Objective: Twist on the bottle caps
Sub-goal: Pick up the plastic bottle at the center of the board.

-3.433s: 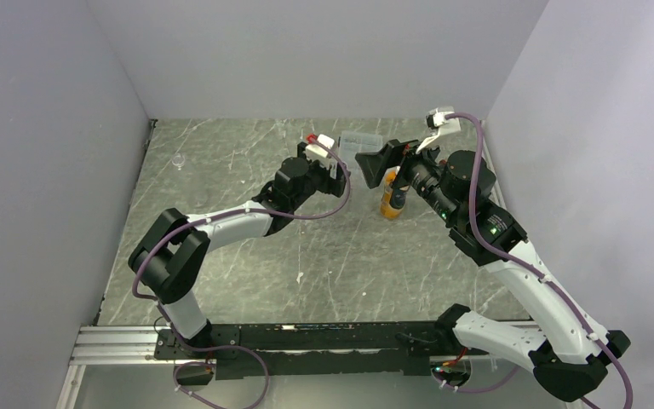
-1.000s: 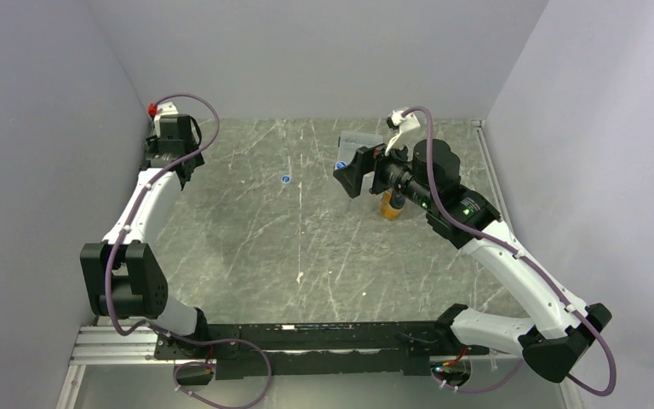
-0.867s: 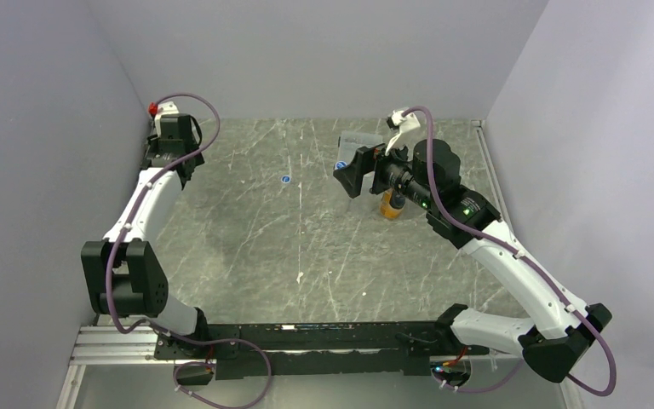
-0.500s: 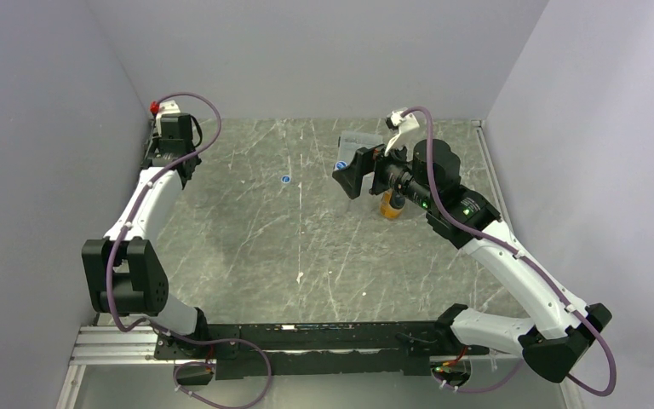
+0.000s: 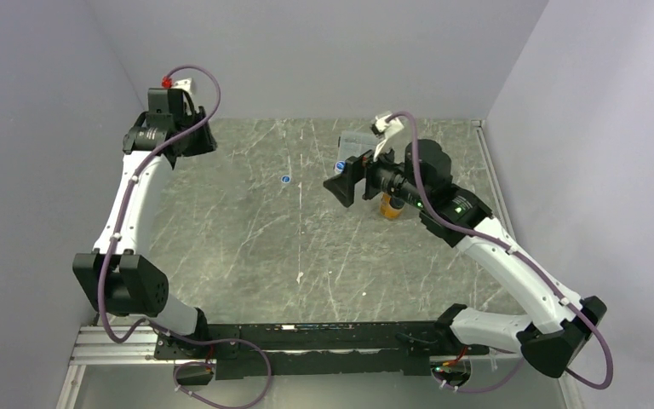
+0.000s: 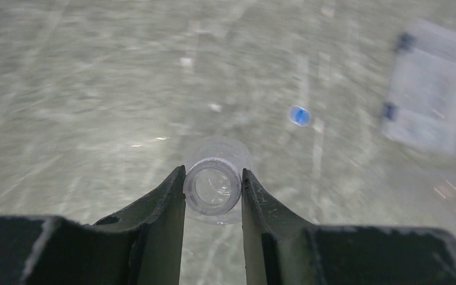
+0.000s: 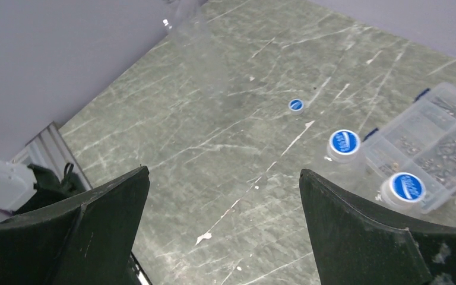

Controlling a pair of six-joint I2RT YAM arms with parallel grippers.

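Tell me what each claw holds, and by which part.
The left claw grips a clear open bottle by its neck, one finger on each side. The right claw stands open, holding nothing.

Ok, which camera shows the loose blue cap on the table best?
Right wrist: the cap is sharp and unobstructed. Left wrist shows the cap blurred; the top view shows only a tiny blue dot.

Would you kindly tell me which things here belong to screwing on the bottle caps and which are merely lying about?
Belong to the job: loose blue cap; two fitted blue caps, apparently already screwed on; orange bottle; clear open bottle, gripped by the left hand.
Lying about: clear plastic box.
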